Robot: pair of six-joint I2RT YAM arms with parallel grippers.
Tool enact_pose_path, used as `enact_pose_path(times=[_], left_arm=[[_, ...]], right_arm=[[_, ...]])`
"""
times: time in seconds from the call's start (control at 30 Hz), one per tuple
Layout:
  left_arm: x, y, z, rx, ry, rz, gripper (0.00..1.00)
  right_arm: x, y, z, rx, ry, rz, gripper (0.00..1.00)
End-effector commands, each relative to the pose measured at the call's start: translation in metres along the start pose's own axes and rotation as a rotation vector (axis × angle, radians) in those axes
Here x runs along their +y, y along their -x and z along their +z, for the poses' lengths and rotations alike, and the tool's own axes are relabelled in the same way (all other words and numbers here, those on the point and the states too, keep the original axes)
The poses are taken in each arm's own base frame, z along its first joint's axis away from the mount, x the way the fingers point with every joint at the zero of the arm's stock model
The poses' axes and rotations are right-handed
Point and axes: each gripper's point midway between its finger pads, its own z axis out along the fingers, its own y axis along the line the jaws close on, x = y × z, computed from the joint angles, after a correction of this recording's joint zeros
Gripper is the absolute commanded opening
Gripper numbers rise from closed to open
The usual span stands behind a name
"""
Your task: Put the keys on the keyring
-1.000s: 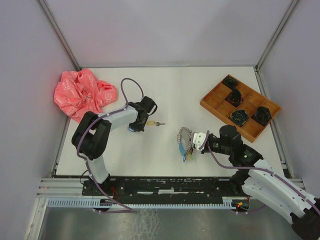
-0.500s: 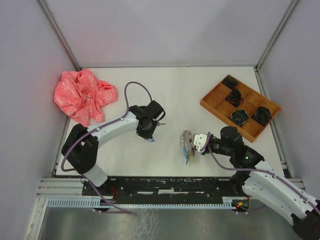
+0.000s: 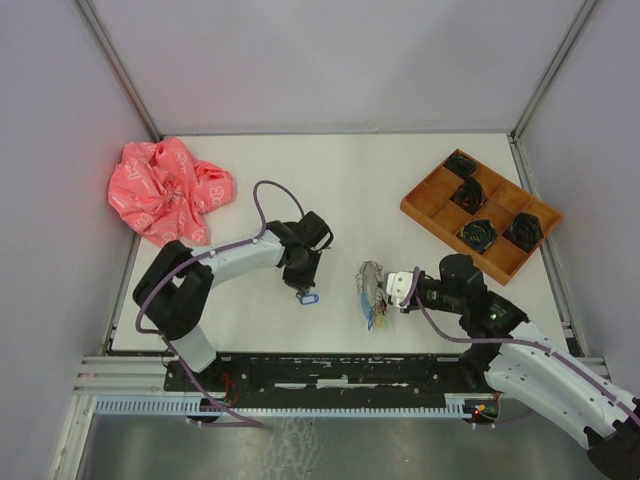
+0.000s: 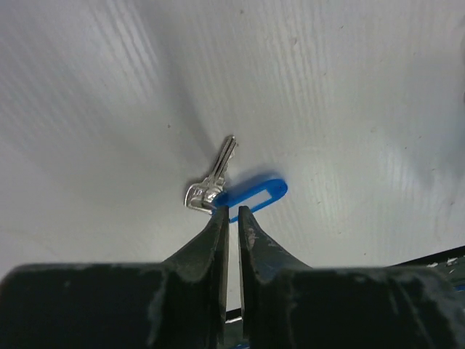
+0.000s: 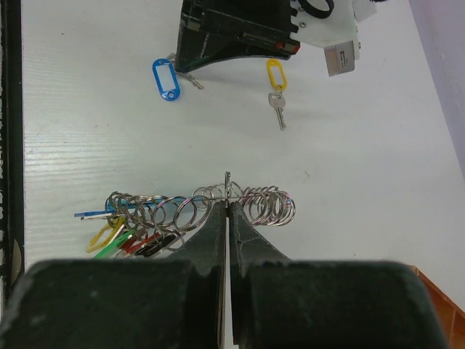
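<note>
The left gripper (image 4: 232, 212), fingers empty just above the blue-tagged silver key (image 4: 220, 169), has moved toward lower centre, nearer the silver keyring bunch (image 5: 258, 206) clamped in the right gripper (image 5: 227, 207); threading probably follows.

Both arms showing white link shells w/ black joint housings, i.e. left arm (image 3: 235, 255) and right arm (image 3: 545, 375), each trailing a purple cable (image 3: 265, 190) near the wrist, bases sitting on a black rail (image 3: 330, 370), gripper fingers (image 4: 196, 254) looking dark, scuffed, tapering to thin tips.
</note>
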Motion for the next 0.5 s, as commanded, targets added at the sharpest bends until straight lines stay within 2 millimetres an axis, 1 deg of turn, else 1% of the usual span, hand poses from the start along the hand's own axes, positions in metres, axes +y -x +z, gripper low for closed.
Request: enact_pose_path(times=[0.0,0.07,0.13,0.2,0.27,0.33,0.47], left_arm=[[-0.018,0.045,0.001,-0.126,-0.100,-0.100,0.17],[-0.018,0.052,-0.006,-0.159,-0.116,-0.127,0.25],[-0.018,0.052,-0.015,-0.185,-0.132,-0.133,0.31],[-0.016,0.044,-0.021,-0.187,-0.145,-0.128,0.41],[-0.010,0.033,-0.025,-0.184,-0.139,-0.135,0.48],[-0.002,0.021,-0.024,-0.171,-0.135,-0.160,0.51],[-0.003,0.000,-0.023,-0.153,-0.189,-0.208,0.61]], right_arm=[[-0.010,0.023,-0.002,-0.071,-0.029,-0.058,0.01],[-0.009,0.022,-0.002,-0.070,-0.025,-0.060,0.01],[-0.009,0.023,-0.002,-0.069,-0.022,-0.062,0.01],[-0.007,0.023,-0.002,-0.071,-0.018,-0.065,0.01],[-0.006,0.023,-0.001,-0.073,-0.011,-0.066,0.01],[-0.005,0.024,-0.001,-0.075,-0.005,-0.067,0.01],[-0.003,0.024,-0.001,-0.074,0.003,-0.066,0.01]])
